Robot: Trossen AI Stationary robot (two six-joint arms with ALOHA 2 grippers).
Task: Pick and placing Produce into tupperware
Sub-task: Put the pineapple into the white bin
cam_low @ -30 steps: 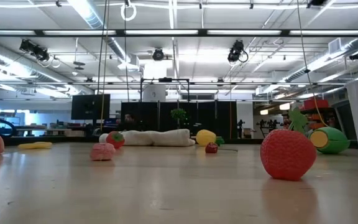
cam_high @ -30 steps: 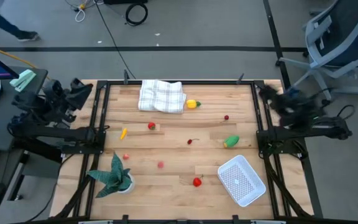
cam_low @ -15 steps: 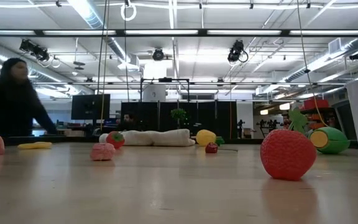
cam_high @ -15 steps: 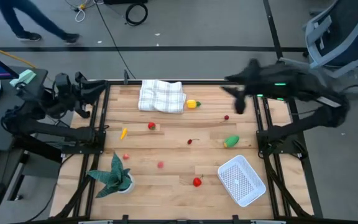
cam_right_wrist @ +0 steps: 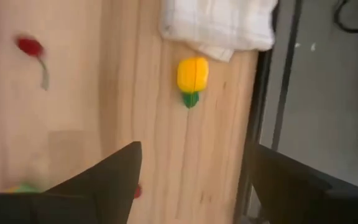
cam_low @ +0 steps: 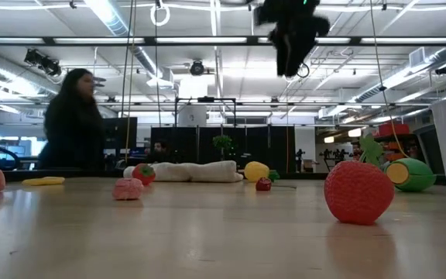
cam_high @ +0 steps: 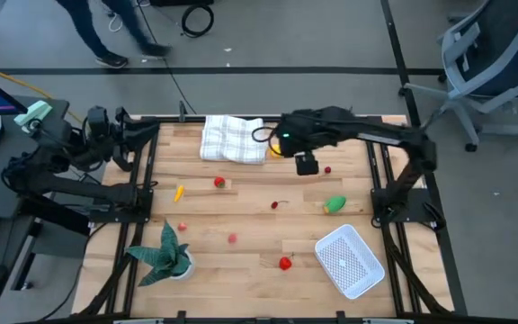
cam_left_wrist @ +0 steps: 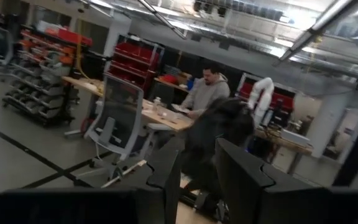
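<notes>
The produce lies scattered on the wooden table: a yellow piece [cam_high: 278,151] by the cloth, a tomato [cam_high: 219,182], a small red piece [cam_high: 328,169], a cherry [cam_high: 275,204], a green piece [cam_high: 334,205], a strawberry [cam_high: 284,263] and pink pieces [cam_high: 232,238]. The white tupperware [cam_high: 350,261] stands at the near right. My right gripper [cam_high: 306,163] hangs open, high over the far middle [cam_low: 288,54], with the yellow piece [cam_right_wrist: 192,76] ahead of its fingers. My left gripper [cam_high: 133,135] waits open at the table's left edge [cam_left_wrist: 197,180], holding nothing.
A white checked cloth [cam_high: 234,139] lies at the far edge, and a potted plant [cam_high: 166,255] stands at the near left. A person [cam_low: 72,120] walks behind the table; another sits at a desk [cam_left_wrist: 207,93]. Black frame rails [cam_high: 147,180] run along both sides.
My right arm has swung from beside the table's right edge out over the table, toward the left, and now hangs high over the far middle. My left arm has shifted a little toward the table. A person has walked past behind the table.
</notes>
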